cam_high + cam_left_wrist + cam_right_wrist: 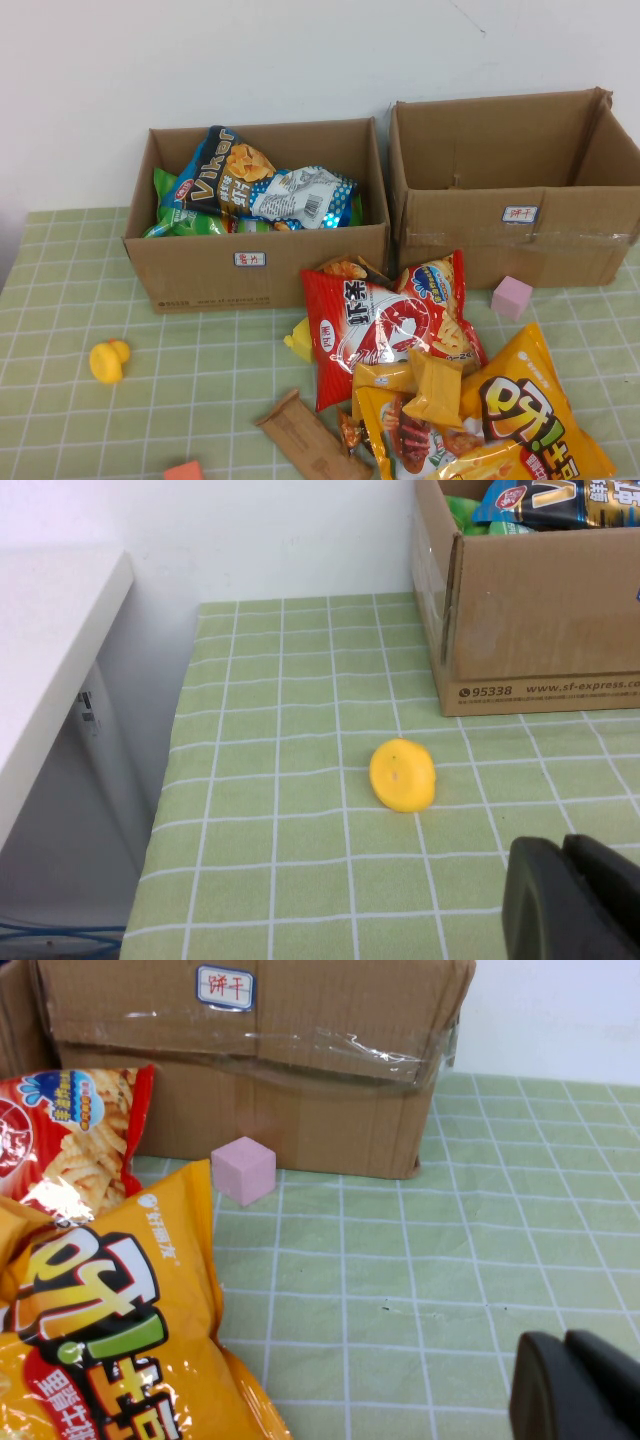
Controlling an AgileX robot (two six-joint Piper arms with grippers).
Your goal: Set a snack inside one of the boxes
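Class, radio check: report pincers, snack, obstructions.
Left pincer parked near yellow duck. Right pincer parked by orange bag. Snack on table, wedged under the bags.

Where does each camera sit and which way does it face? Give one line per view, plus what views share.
High view: raised on the robot's side, angled down at the left box, right box, bag pile and snack; no arm shows.
Left wrist view: low over the table's left part, facing the duck and left box; left gripper at the edge.
Right wrist view: low at the right, facing the pink cube and right box; right gripper at the edge.
Shared: duck and cube also show from high.
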